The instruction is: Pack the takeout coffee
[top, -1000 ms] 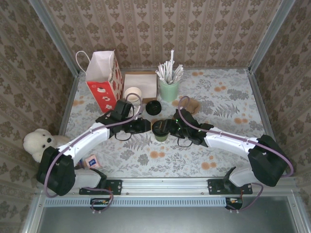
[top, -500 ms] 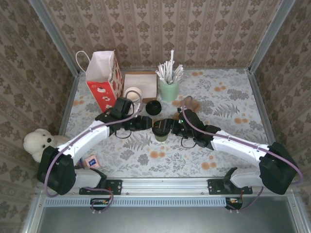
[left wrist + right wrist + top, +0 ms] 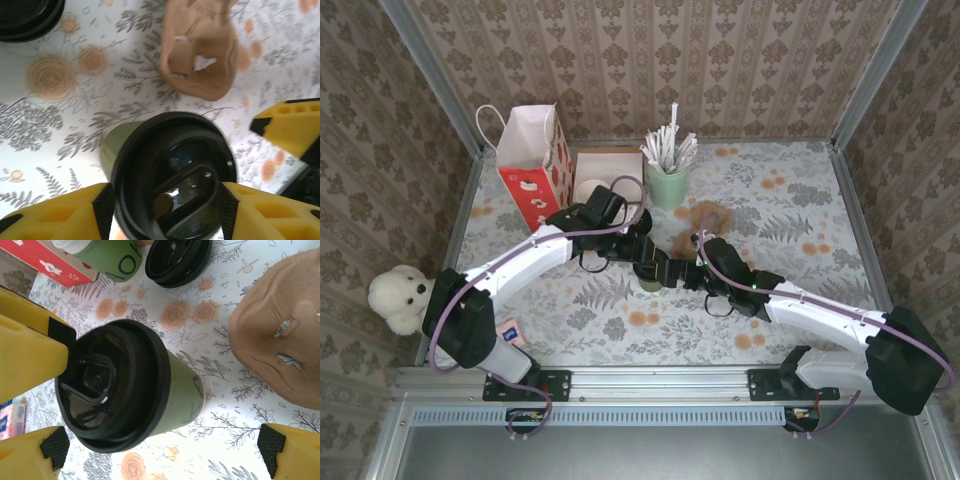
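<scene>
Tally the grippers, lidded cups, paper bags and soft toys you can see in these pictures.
Grippers: 2, left gripper and right gripper
Lidded cups: 2, takeout coffee and white-lidded cup
Paper bags: 1, red paper bag
Soft toys: 1, white teddy bear
Total: 6

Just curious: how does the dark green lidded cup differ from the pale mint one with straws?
The dark green paper cup has a round black plastic lid; the pale mint cup is open, holding white straws. The green cup sits mid-table, the mint cup farther back. Both stand upright.
</scene>
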Motion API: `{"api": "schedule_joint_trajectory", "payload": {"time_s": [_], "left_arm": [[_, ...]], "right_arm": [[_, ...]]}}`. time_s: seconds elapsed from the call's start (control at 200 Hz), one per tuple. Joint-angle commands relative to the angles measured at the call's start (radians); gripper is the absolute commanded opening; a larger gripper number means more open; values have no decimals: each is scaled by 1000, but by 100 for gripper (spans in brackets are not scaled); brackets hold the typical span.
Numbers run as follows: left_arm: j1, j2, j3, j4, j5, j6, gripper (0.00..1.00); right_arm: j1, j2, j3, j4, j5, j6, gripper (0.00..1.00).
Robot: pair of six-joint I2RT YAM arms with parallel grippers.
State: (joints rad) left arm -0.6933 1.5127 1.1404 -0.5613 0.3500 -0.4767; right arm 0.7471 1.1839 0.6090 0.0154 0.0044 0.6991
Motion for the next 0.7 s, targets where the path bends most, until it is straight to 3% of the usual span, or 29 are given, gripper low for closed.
{"api": "schedule_joint_trajectory", "payload": {"time_s": [0.0,0.185,0.53,0.635,0.695], "left_arm": [[-12,6,37,-76,-72,52,58],[-22,-10,21,-82,-71,53,56],[-27,-1,22,-53,-6,36,33],[-29,9,36,-63,-3,38,33],[-28,8,38,-73,-8,43,38]], "right_arm": [[4,-20,-20,33,26,-61,100],[-5,-8,-7,6,48,1,95],[-8,26,65,-24,17,99,94],[-8,32,88,-50,9,89,95],[-8,41,102,-63,-6,77,97]]}}
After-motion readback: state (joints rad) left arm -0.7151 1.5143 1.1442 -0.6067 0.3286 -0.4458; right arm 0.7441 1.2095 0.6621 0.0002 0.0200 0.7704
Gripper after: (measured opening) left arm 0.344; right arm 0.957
